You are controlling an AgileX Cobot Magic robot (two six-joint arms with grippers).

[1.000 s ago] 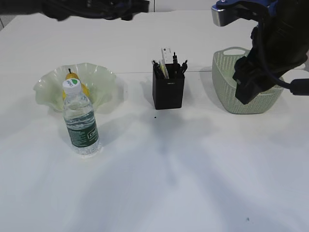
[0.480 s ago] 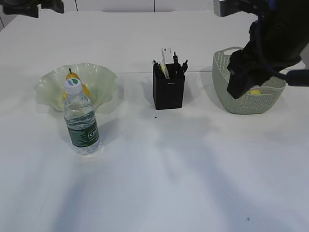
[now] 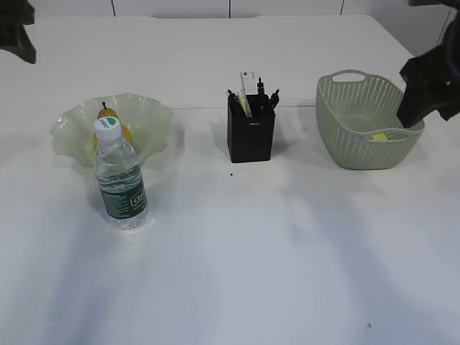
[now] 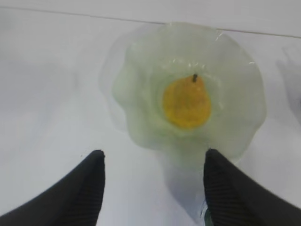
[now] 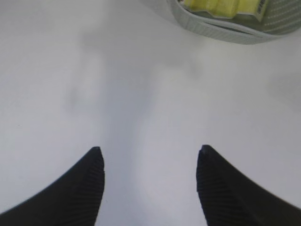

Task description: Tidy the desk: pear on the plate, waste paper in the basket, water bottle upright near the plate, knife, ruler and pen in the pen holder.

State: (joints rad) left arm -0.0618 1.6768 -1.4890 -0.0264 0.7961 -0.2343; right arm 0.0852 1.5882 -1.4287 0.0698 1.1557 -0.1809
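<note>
We look across the white worktop [image 3: 237, 273] and judge that the tidying is at its last step, or already complete, since every item seems to sit where the task wants it. On the right stands the basket [image 3: 345, 147], and inside it, low against the near wall, lies the yellow waste paper [image 3: 379, 136]; the right wrist view shows the same paper just within the basket's rim at the top edge. On the left the ruffled plate [image 3: 151, 118] holds the pear [image 4: 186, 102], which rests stem up near the dish's middle in the left wrist view. Just in front of the plate, touching or nearly touching its near rim as seen from outside, the water bottle [image 3: 121, 180] stands upright with its white cap on. Between plate and basket sits the black pen holder [image 3: 251, 136], with the ruler [image 3: 247, 85] and several dark stems standing out of its top; we cannot tell pen from knife among them. The left pincer [image 4: 153, 188] hangs above the plate with its jaws spread wide and nothing between them, and the right pincer [image 5: 149, 183] hangs over bare worktop beside the basket, likewise spread and empty. In the exterior view both arms show only at the far corners, the left well apart from the things, the right overlapping the basket's right rim in view. We judge that the next move calls for little: a check that nothing lies loose on the worktop, then both arms drawn clear without brushing the bottle or the basket.
</note>
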